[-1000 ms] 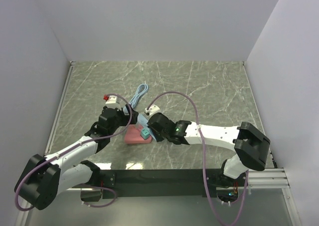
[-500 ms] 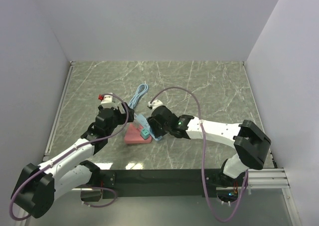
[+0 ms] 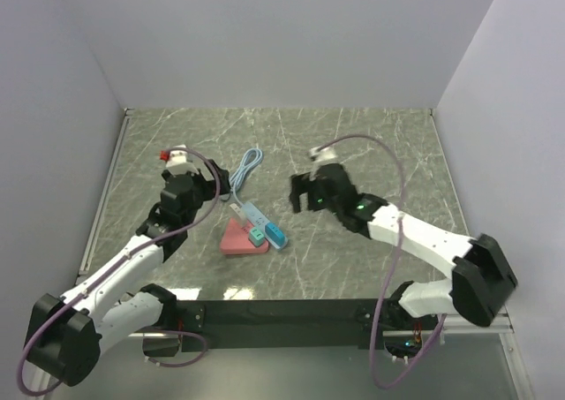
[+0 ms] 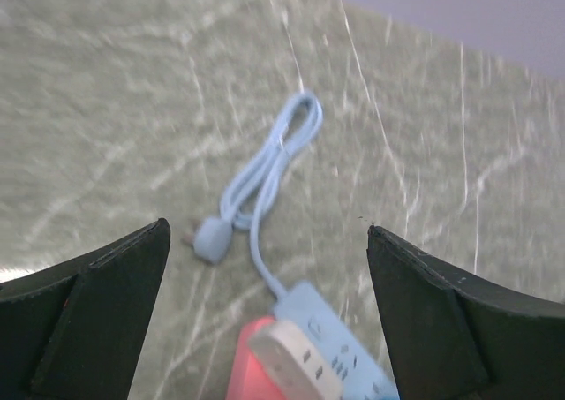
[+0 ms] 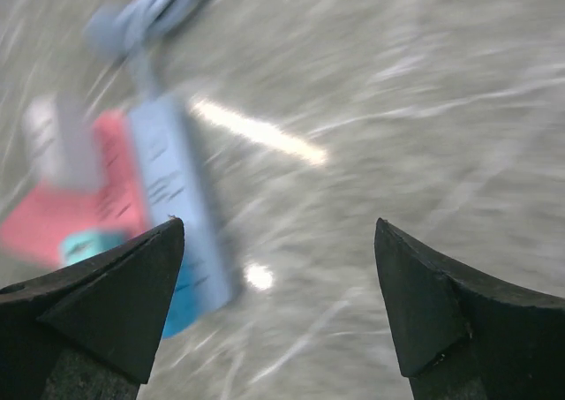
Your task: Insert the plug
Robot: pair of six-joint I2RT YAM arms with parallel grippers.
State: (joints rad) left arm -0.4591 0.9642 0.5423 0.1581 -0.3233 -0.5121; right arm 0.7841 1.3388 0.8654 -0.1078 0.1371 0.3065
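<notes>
A light blue power strip (image 3: 265,225) lies mid-table beside a red block (image 3: 237,240), with a teal plug (image 3: 255,236) against the strip's near side. I cannot tell how deep the plug sits. A white piece (image 4: 296,358) rests on the block's far end. The strip's cable (image 3: 248,165) coils behind it. My right gripper (image 3: 297,196) hovers open to the right of the strip, holding nothing; its blurred view shows the strip (image 5: 177,206) and the plug (image 5: 86,245) at left. My left gripper (image 3: 201,199) is open to the left, empty, facing the cable (image 4: 265,166).
The cable's own blue mains plug (image 4: 212,239) lies loose on the marble table (image 3: 380,153). White walls close the table at the back and on both sides. A black rail (image 3: 282,312) runs along the near edge.
The right gripper opened, let go at the strip and drew back to the right. The left gripper withdrew up and to the left, still open.
</notes>
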